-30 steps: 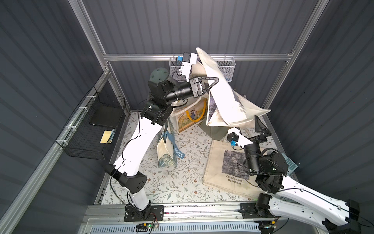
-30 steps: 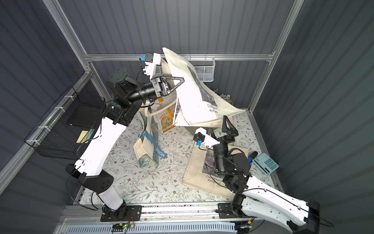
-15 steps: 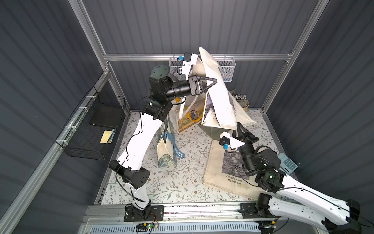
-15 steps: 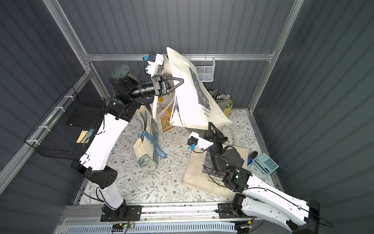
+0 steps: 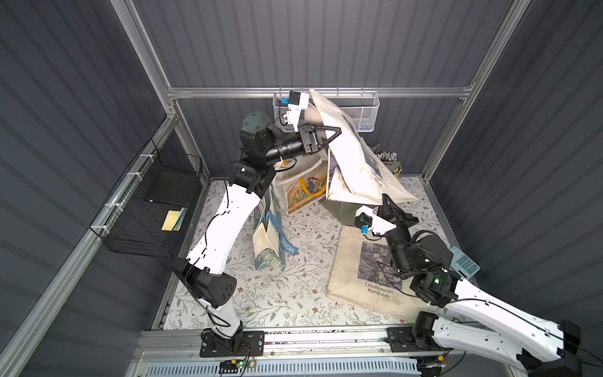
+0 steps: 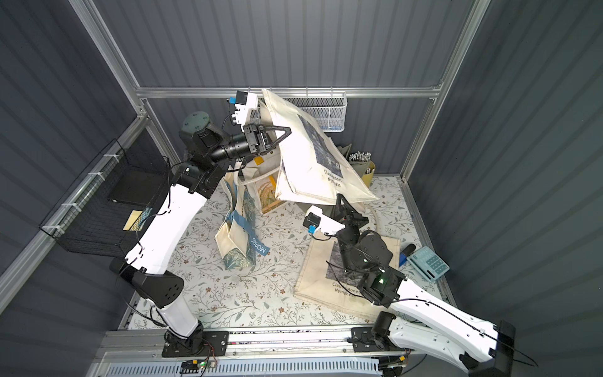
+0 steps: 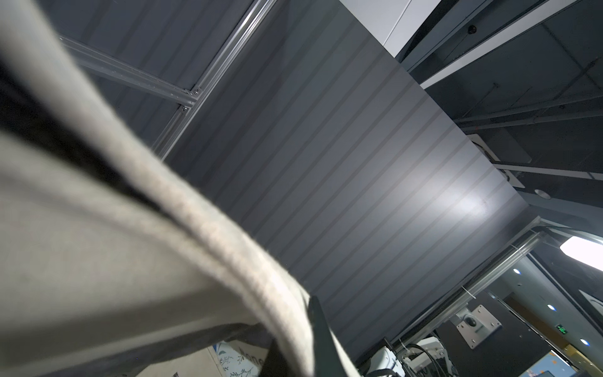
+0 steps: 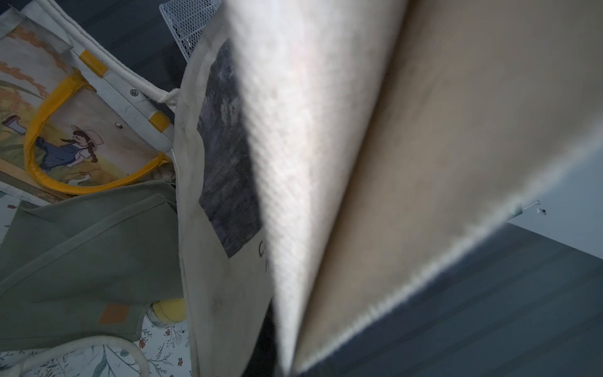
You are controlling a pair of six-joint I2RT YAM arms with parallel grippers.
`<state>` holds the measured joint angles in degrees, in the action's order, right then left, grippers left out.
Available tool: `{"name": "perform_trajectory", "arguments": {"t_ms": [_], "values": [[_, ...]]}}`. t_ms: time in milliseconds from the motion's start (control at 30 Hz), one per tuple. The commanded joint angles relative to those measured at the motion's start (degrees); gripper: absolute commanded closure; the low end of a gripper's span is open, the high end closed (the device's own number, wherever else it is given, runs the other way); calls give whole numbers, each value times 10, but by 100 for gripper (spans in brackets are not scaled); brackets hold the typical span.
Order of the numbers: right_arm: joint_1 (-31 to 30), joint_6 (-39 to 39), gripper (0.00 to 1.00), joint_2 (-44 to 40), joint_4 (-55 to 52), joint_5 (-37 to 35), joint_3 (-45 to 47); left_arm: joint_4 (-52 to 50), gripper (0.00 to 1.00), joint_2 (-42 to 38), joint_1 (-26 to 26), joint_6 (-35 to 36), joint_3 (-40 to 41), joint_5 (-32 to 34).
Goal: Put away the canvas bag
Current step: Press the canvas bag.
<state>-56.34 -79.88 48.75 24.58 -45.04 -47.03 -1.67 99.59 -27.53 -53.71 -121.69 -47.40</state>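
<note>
Canvas bag [image 5: 351, 153] hangs steep, long axis far-high to near-low; left gripper [image 5: 338, 131] clamps top, right gripper [image 5: 387, 204] pinches bottom edge.

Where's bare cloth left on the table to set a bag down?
Front centre: floral tablecloth is bare between the standing blue-strapped Morris tote, the flat cream Monet tote and the front rail. Crowded at the back: yellow-handled picture tote, olive green bag and the lifted cream canvas bag.
</note>
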Motion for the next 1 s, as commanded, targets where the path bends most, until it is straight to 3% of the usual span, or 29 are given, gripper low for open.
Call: {"name": "perform_trajectory", "arguments": {"t_ms": [0, 133, 367, 433, 500, 533, 700, 967], "values": [[-4, 48, 100, -30, -16, 60, -55, 10, 75, -42, -3, 47, 33, 23], [-4, 70, 100, -47, -112, 97, -107, 30, 39, -48, -3, 56, 65, 14], [-4, 111, 100, -56, -236, 133, -196, 45, 21, -74, -3, 101, 105, 17], [-4, 140, 100, -52, -274, 140, -230, 15, 12, -95, -3, 151, 122, 34], [-4, 164, 100, -46, -313, 146, -261, -12, 10, -122, -3, 208, 150, 59], [-4, 170, 100, -43, -329, 150, -273, -22, 3, -137, -4, 237, 165, 72], [-4, 230, 100, -19, -417, 157, -344, -88, 0, -189, -4, 360, 203, 124], [-4, 275, 100, 9, -488, 154, -416, -85, 1, -301, -13, 580, 317, 187]]}}
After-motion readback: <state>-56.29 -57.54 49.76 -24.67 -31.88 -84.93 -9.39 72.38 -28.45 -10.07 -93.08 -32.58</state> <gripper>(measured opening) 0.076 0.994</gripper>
